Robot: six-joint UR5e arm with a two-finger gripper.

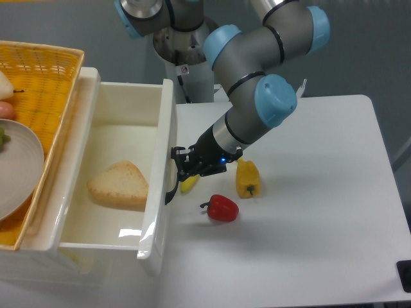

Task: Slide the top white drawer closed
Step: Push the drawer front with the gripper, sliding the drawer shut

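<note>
Gripper (182,168) sits at the top white drawer (156,186) front, 3 o'clock side; can't tell if it's clamped. Glossy plastic looks light and slick, so I'd push by the black handle (171,191).

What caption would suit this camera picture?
Robot gripper pressing the top white drawer, bread slice inside, toward closed.

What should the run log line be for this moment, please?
phase: closing | gripper at handle of top white drawer | drawer: partly open | inside: bread | table: red pepper, yellow pepper

A white table (321,212) stands before a plain grey-blue wall (379,45) under soft, even light.
</note>
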